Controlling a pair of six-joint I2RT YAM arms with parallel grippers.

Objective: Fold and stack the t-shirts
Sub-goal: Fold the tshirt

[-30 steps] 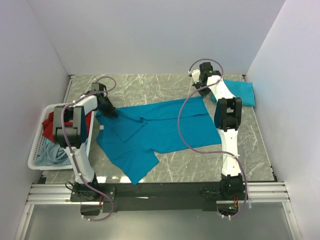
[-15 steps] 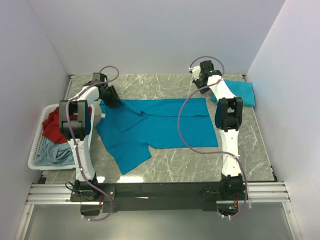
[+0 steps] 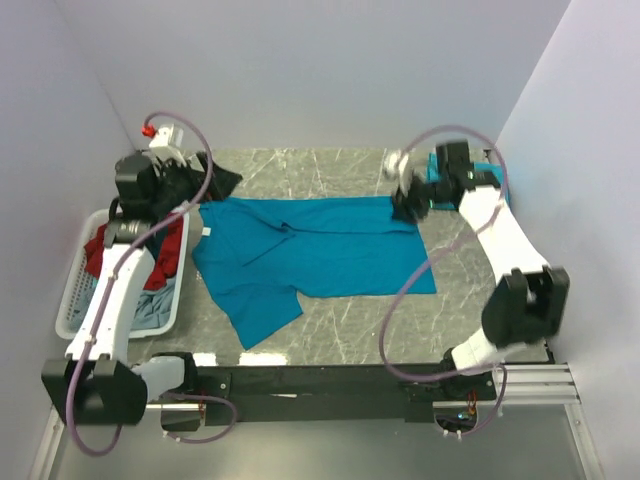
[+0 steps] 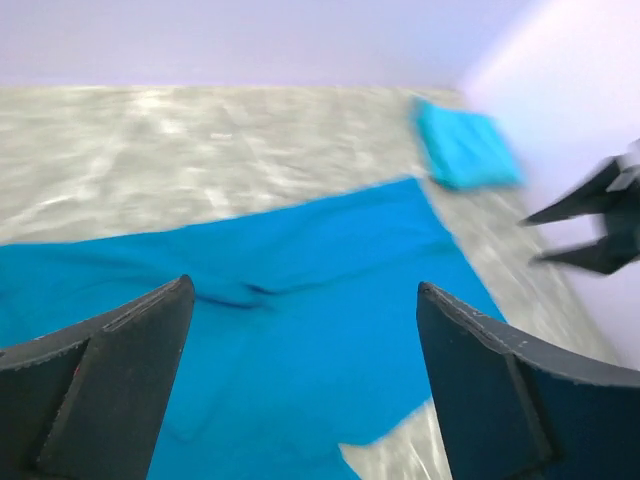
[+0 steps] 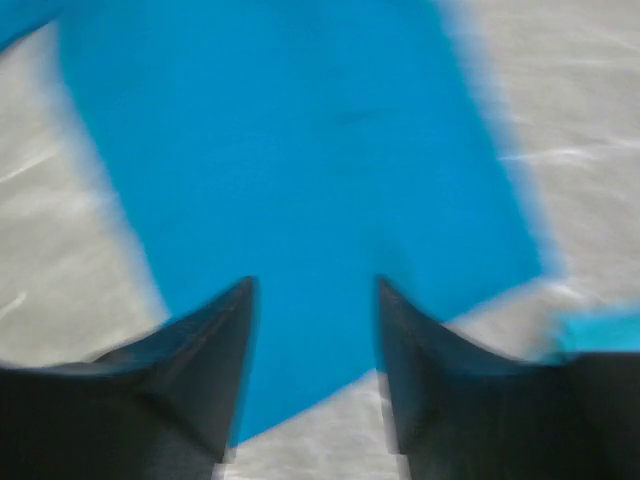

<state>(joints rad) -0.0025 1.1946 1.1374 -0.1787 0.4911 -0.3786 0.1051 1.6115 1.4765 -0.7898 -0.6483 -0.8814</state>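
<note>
Across the middle of the marble surface (image 3: 330,340) a teal t-shirt (image 3: 320,245) lies spread flat. Near its far left corner the left tool (image 4: 305,290) hangs released and empty. At its far right corner the right tool (image 5: 315,285) is also released. Far right sits a folded teal shirt (image 4: 462,148), and a red shirt (image 3: 97,252) lies in the basket (image 3: 72,290).

Grey marbled bench (image 3: 330,170) bearing one teal t-shirt (image 3: 320,255) spread flat at its centre, a folded teal t-shirt (image 4: 462,150) at the far right corner, and a white slatted basket (image 3: 70,292) apparently resting along its left edge.
</note>
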